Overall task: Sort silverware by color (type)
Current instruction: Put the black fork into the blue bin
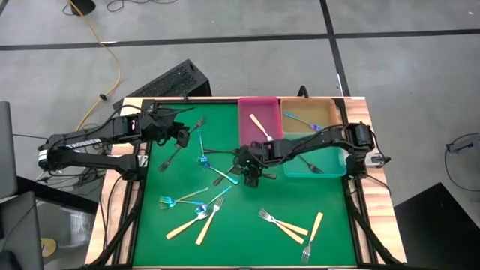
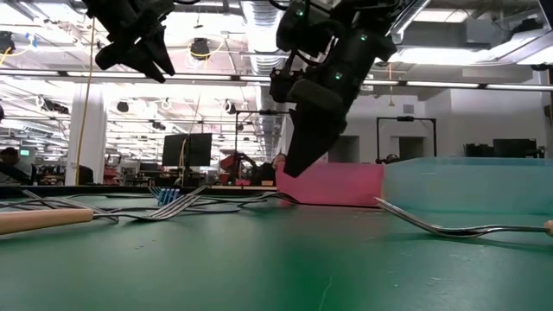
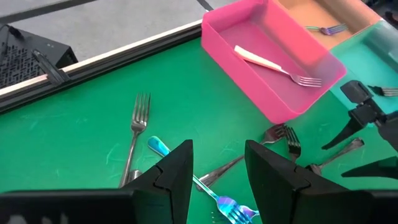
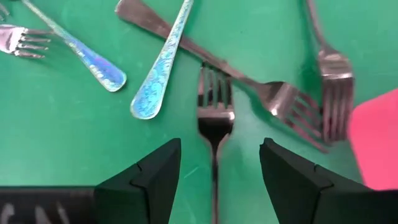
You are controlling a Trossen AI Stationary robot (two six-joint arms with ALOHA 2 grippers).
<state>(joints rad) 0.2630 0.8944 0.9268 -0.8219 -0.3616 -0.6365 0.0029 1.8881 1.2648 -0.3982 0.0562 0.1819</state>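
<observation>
- High view: my right gripper (image 1: 247,171) sits just past table centre, about 1 o'clock, over a knot of dark and blue forks. My left gripper (image 1: 180,137) waits at 10 o'clock above a dark fork (image 1: 171,159). Pink bin (image 1: 244,127) at 12 holds one tan-handled fork (image 1: 260,126); orange bin (image 1: 330,120) holds a blue one; teal bin (image 1: 337,166) at 2 holds a dark one. Loose tan and blue forks lie at 7, more tan ones at 5.
- Low view: right gripper (image 2: 302,147) hangs low, just off the mat; pink bin (image 2: 333,186) behind it.
- Left wrist view: my left fingers (image 3: 177,171) are partly open, holding nothing; blue fork (image 3: 193,180) below them.
- Right wrist view: my right fingers (image 4: 158,171) are spread wide, nothing gripped, straddling the black fork (image 4: 215,124). A second dark fork (image 4: 249,81) crosses right at its tines, under a blue handle (image 4: 158,74).
- Risk: closing here could snag the crossing fork and drag the blue one along, or the slim handle could slip flat on the mat.
</observation>
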